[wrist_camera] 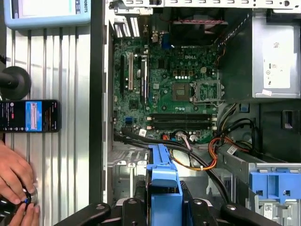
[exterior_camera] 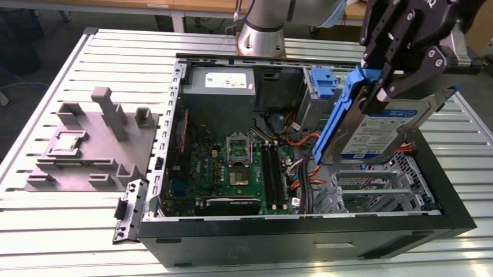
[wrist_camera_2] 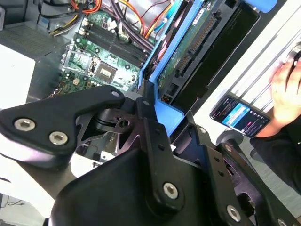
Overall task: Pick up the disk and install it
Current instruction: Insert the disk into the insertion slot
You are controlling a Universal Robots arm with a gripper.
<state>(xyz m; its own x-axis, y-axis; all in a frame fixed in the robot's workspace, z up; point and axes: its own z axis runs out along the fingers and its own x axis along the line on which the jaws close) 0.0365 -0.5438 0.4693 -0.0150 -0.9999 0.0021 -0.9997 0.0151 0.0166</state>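
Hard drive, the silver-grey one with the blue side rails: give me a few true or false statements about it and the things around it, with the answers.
1. The gripper is shut on the flat silver-grey metal hard drive with blue plastic side rails. True.
2. The drive lies flat inside the perforated metal drive cage. False: it is held steeply tilted over the cage.
3. The black computer case has its side closed. False: it is open, with the green motherboard showing.
4. A black phone with a lit screen lies on the slatted metal table. True.
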